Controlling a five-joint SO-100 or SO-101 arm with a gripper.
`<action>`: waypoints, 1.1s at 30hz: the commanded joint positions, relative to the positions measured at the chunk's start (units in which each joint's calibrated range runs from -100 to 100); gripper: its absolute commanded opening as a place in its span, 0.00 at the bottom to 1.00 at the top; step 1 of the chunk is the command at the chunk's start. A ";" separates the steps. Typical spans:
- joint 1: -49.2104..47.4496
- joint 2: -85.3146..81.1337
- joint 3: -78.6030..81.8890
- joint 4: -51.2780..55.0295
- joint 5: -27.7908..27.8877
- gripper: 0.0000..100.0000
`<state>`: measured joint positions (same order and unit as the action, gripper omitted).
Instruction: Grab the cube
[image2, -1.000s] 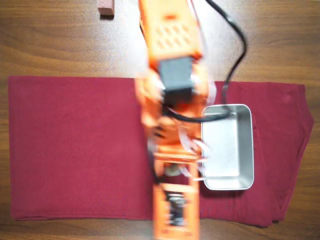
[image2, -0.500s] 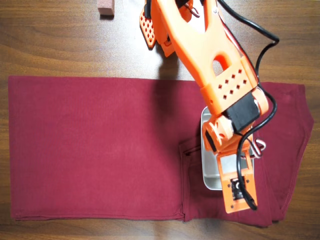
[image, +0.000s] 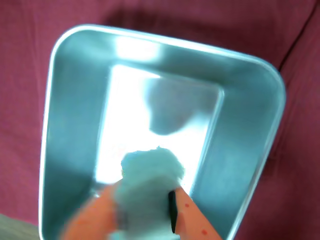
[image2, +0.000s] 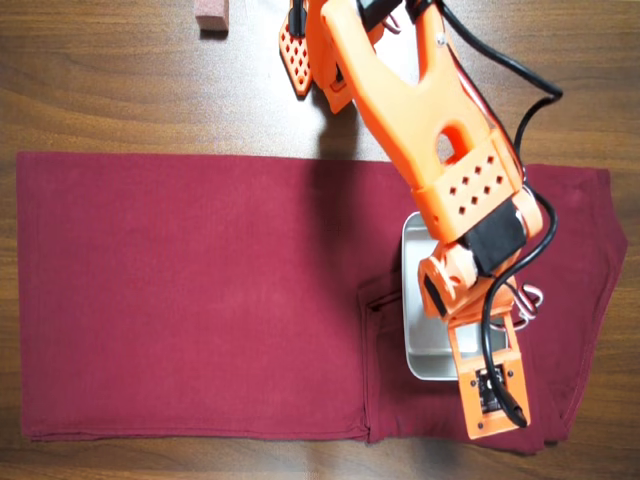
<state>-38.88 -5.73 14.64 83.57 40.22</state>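
Note:
In the wrist view my gripper (image: 145, 202) is shut on the cube (image: 150, 172), a small pale beige-grey block held between the two orange fingers (image: 192, 217). It hangs above the metal tray (image: 240, 150) and casts a soft shadow on the tray floor. The cube looks blurred. In the overhead view the orange arm (image2: 440, 130) reaches over the tray (image2: 418, 300) at the right. The arm hides the gripper and the cube there.
A dark red cloth (image2: 190, 300) covers most of the wooden table (image2: 120, 80), and the tray stands on its right part. A reddish-brown block (image2: 211, 14) lies at the far top edge, left of the arm's base.

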 joint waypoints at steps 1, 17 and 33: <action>2.13 -1.15 -0.30 -0.26 1.17 0.21; 19.98 -17.04 5.07 -9.02 7.67 0.00; 39.17 -78.11 71.25 -2.38 11.92 0.00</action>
<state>-0.40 -81.25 84.07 80.38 52.38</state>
